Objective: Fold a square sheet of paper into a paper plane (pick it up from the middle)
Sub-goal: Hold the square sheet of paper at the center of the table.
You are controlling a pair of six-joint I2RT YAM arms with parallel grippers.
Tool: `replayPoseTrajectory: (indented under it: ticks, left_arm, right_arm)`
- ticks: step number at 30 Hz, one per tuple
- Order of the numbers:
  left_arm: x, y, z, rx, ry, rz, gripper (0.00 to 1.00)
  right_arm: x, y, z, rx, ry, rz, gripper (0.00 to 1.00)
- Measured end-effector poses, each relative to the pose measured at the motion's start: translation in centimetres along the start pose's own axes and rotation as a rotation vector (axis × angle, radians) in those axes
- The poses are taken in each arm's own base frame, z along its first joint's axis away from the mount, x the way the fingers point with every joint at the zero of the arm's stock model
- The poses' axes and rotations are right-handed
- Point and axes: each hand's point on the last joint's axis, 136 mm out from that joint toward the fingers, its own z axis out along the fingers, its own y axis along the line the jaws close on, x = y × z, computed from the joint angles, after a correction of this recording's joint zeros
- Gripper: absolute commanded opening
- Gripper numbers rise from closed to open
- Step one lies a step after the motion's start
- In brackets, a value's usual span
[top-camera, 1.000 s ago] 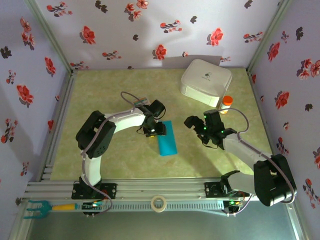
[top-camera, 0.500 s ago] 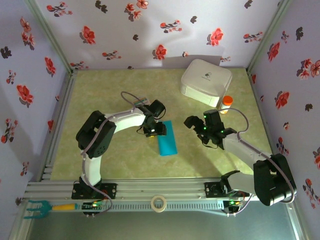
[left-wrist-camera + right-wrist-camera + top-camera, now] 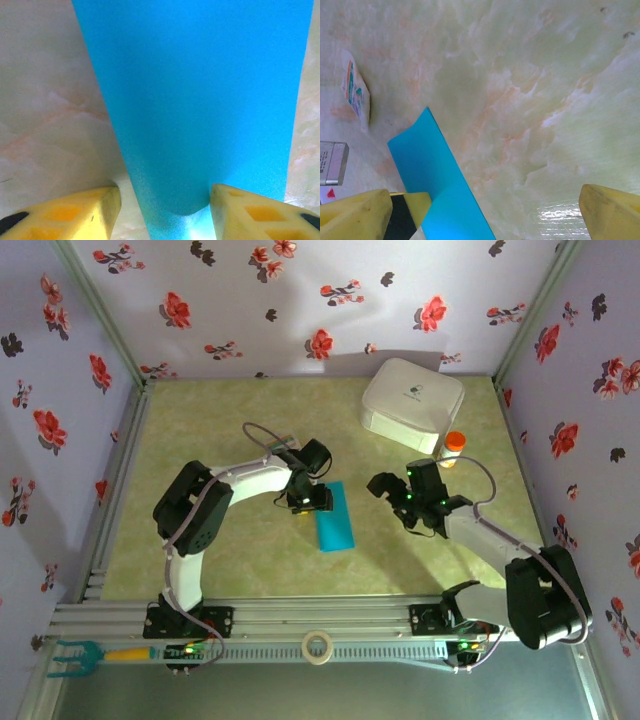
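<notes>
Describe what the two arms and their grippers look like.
Both the left arm and right arm have white links, bulky black joint housings and a looping grey cable. The right wrist carries small green lights. Left gripper and right gripper have blocky yellow fingers with square recesses.

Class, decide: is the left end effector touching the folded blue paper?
Cannot tell. Left wrist view: the blue paper ends between the left end effector's fingers; one finger borders it, but real contact is unclear.
</notes>
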Motion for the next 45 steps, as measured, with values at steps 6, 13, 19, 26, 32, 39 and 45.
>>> replayPoseTrajectory:
  ticks: [6,13,19,26,32,39,45]
  left_arm:
    - [0.0,0.0,0.0,0.000,0.000,0.000,0.53]
    - [0.0,0.0,0.0,0.000,0.000,0.000,0.53]
    - [0.0,0.0,0.1,0.000,0.001,0.000,0.54]
    - [0.0,0.0,0.1,0.000,0.001,0.000,0.54]
    - [0.0,0.0,0.1,0.001,0.004,0.000,0.54]
    - [0.1,-0.1,0.1,0.004,0.006,0.000,0.54]
    - [0.1,-0.1,0.1,0.004,0.006,0.000,0.54]
  right_arm:
    - [1.0,0.3,1.1,-0.006,0.072,-0.030,0.63]
    - [2.8,2.3,3.1,-0.032,0.195,-0.112,0.21]
    - [5.2,4.1,5.5,-0.023,0.301,-0.201,0.05]
    - [6.8,3.7,6.7,-0.003,0.364,-0.223,0.00]
    - [7.3,3.3,7.7,0.009,0.392,-0.218,0.00]
    - [7.6,3.8,8.0,-0.011,0.409,-0.222,0.00]
    - [7.8,3.7,8.7,-0.010,0.420,-0.222,0.00]
